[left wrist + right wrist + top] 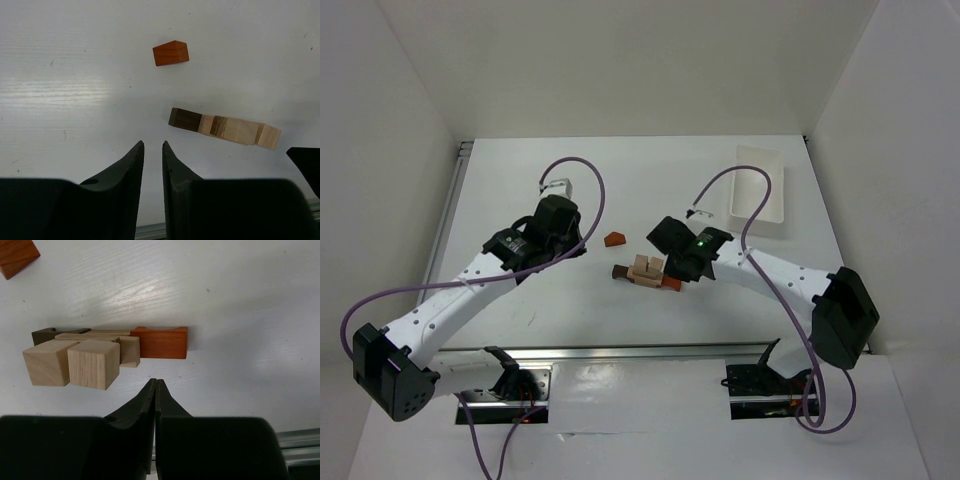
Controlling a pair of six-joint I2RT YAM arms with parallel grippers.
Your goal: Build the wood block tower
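On the white table (650,180), the white rectangular plastic tray (760,185) sits far beyond your right hand and plays no part in the risk here.

Your right gripper (155,382) is pinched fully together on nothing. Its tips hover just short of the partly built tower (105,350), a low cluster of wooden pieces lying directly ahead and a little to the left. If you drive forward like this, the closed tips work as a ram. They would shove the cluster instead of straddling a piece.

Your left gripper (153,145) shows only a thin slit between its fingers and carries nothing. The cluster lies ahead and to its right, and the other hand's dark tip shows at that side. Bring both hands in together and you risk a clash over the build.

The two light tan wooden cubes (93,362) nearest your right fingertips look perched on flat bars, so a nudge could tip them.

The reddish-orange wooden wedge (171,53) lies loose ahead of your left tips, well apart. That slit looks narrower than the wedge, so descending now would likely skid it away.
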